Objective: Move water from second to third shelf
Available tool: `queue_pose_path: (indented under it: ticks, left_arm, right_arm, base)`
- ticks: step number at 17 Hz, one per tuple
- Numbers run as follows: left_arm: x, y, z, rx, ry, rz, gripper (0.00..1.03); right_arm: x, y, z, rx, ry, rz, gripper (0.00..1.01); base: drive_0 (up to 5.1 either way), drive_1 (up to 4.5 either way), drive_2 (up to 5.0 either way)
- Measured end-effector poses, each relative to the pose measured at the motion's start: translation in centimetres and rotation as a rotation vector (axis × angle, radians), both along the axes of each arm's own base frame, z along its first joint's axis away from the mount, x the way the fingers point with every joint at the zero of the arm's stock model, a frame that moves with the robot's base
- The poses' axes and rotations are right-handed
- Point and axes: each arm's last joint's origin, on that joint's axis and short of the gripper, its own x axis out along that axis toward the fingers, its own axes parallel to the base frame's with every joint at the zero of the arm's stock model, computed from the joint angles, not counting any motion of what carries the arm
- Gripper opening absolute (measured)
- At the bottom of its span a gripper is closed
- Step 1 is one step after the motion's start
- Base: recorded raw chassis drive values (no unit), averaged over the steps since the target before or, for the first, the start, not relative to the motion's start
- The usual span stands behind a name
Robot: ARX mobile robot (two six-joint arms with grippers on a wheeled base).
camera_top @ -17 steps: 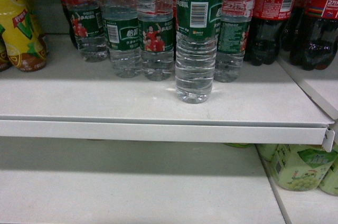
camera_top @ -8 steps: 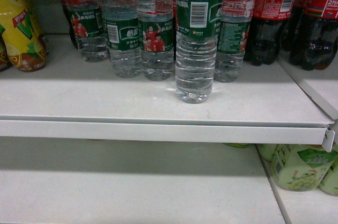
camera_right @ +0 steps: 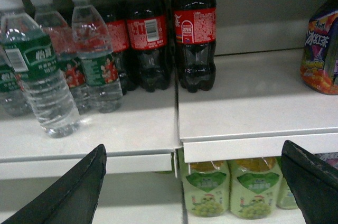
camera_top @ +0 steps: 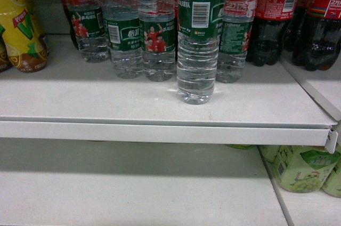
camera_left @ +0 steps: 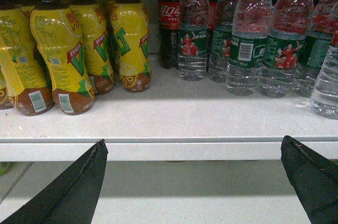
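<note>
One water bottle [camera_top: 197,45], clear and ribbed with a dark green label and white barcode, stands upright ahead of a row of like bottles [camera_top: 123,29] on the white upper shelf [camera_top: 160,106]. The same bottle shows in the right wrist view [camera_right: 42,81] and at the left wrist view's right edge [camera_left: 325,86]. Below lies a bare white shelf [camera_top: 133,194]. My left gripper [camera_left: 193,147] hangs open in front of the shelf lip, holding nothing. My right gripper [camera_right: 194,152] is open too, level with the lip, right of the water. Neither gripper appears in the head view.
Yellow tea bottles [camera_left: 58,49] stand left of the water and black cola bottles [camera_right: 194,39] stand right of it. Green drink packs [camera_right: 207,189] fill the lower shelf at right. A colourful packet [camera_right: 321,55] sits far right. A shelf seam [camera_right: 177,129] divides two bays.
</note>
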Motion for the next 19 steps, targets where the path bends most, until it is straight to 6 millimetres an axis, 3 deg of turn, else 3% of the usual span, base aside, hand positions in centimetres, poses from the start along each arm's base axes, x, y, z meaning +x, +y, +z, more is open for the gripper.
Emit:
queue_pose_path:
  ticks: [2, 4, 6, 8, 10, 11, 16, 19]
  left_arm:
    - [0.0, 0.0, 0.0, 0.0, 0.0, 0.0, 0.98]
    - [0.0, 0.0, 0.0, 0.0, 0.0, 0.0, 0.98]
    - [0.0, 0.0, 0.0, 0.0, 0.0, 0.0, 0.98]
    - [0.0, 0.0, 0.0, 0.0, 0.0, 0.0, 0.98]
    - [0.0, 0.0, 0.0, 0.0, 0.0, 0.0, 0.98]
    - [0.0, 0.0, 0.0, 0.0, 0.0, 0.0, 0.98]
    - [0.0, 0.0, 0.0, 0.0, 0.0, 0.0, 0.98]
    - [0.0, 0.0, 0.0, 0.0, 0.0, 0.0, 0.98]
  right_arm:
    - [0.6, -0.4, 1.2, 0.067, -0.045, 0.001, 0.98]
    - [2.4, -0.6, 4.9, 0.076, -0.139, 0.014, 0.98]
    - [5.0, 0.3, 8.0, 0.07, -0.198, 0.09, 0.98]
    - [8.3, 2.1, 9.5, 0.063, -0.208, 0.203, 0.98]
    - [10.6, 4.1, 8.3, 0.069, -0.14, 0.275, 0.98]
    - [11.6, 5.3, 6.8, 0.07, -0.077, 0.295, 0.98]
    - [14.3, 10.3, 1.9, 0.017, 0.083, 0.408, 0.98]
    - [16.6, 12.2, 1.6, 0.011, 0.102, 0.432, 0.98]
  base:
    - [0.0, 0.0, 0.0]
    - [0.0, 0.0, 0.0]
    - [0.0, 0.0, 0.0]
    - [0.0, 0.0, 0.0]
    - [0.0, 0.0, 0.0]
    - [0.0, 0.0, 0.0]
    - [0.0, 0.0, 0.0]
    - [0.0, 0.0, 0.0]
